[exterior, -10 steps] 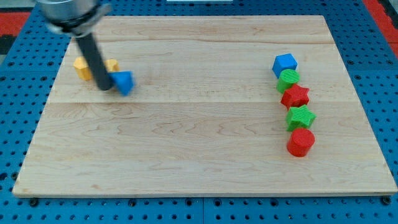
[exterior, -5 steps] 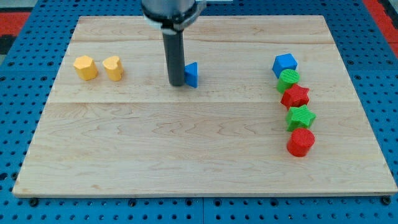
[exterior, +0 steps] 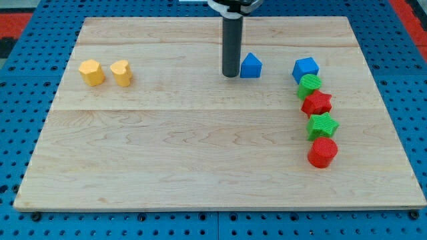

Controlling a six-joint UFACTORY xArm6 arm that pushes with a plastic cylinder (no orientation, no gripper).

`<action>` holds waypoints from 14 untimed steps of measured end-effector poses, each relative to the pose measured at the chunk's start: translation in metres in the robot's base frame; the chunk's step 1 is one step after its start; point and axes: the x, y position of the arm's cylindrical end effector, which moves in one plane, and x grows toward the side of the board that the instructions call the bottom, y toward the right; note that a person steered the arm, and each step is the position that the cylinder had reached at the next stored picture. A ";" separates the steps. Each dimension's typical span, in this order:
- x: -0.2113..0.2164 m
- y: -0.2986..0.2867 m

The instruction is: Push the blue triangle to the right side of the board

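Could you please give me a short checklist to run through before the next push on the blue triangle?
1. My tip sits just on the view's left of the blue triangle block: ok.
2. Contact between tip and triangle: cannot tell.
3. Triangle on the right side of the wooden board: not ok, only right of centre.
4. Path toward the view's right: not ok, the blue cube stands in line.
5. The green round block just below that block is clear of the path: cannot tell.
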 end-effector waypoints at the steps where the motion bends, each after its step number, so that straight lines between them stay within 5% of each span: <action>1: -0.041 0.018; 2: -0.072 0.034; 3: -0.067 -0.015; 4: 0.008 -0.043; 5: 0.047 -0.009; 7: -0.017 0.026; 11: -0.064 0.015; 14: -0.050 0.131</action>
